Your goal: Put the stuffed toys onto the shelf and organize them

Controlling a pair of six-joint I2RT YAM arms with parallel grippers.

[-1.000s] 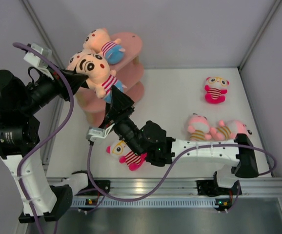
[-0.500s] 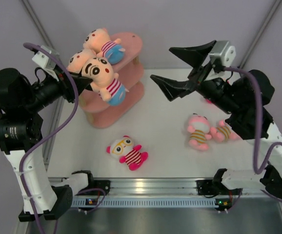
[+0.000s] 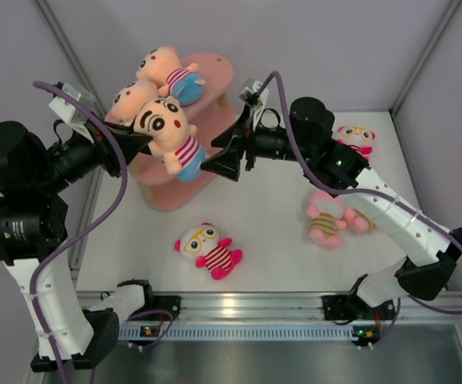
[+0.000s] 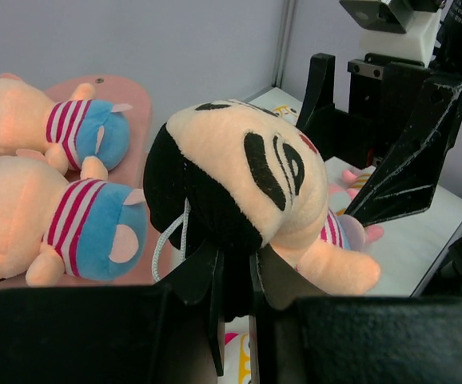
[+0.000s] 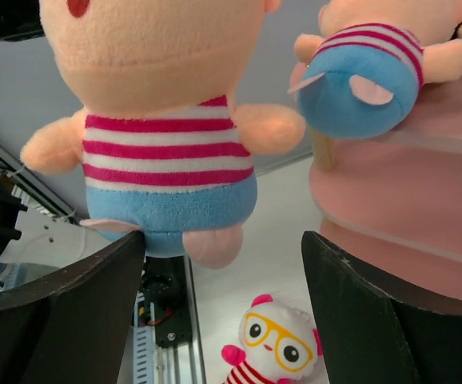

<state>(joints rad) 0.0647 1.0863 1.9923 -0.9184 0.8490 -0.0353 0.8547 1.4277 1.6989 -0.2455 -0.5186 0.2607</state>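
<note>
My left gripper (image 3: 141, 141) is shut on the black-haired head of a peach-headed doll (image 3: 169, 133) and holds it in the air beside the pink shelf (image 3: 215, 76). In the left wrist view the gripper (image 4: 235, 272) pinches this doll (image 4: 251, 180) at the back of its head. Two more peach-headed dolls lie on the shelf, side by side on the top board (image 3: 165, 68). My right gripper (image 3: 211, 156) is open and empty, right next to the held doll's blue bottom (image 5: 167, 152), which hangs at its fingertips (image 5: 223, 240).
A white-faced glasses doll (image 3: 207, 248) lies on the table near the front, and another (image 3: 352, 138) at the back right. A pink yellow-striped doll (image 3: 325, 216) lies at the right, with a second (image 3: 365, 218) partly behind the right arm. Walls enclose the table.
My right arm has swung from the right side over to the shelf, its open gripper now beside the held doll. My left gripper has barely moved with the doll.
</note>
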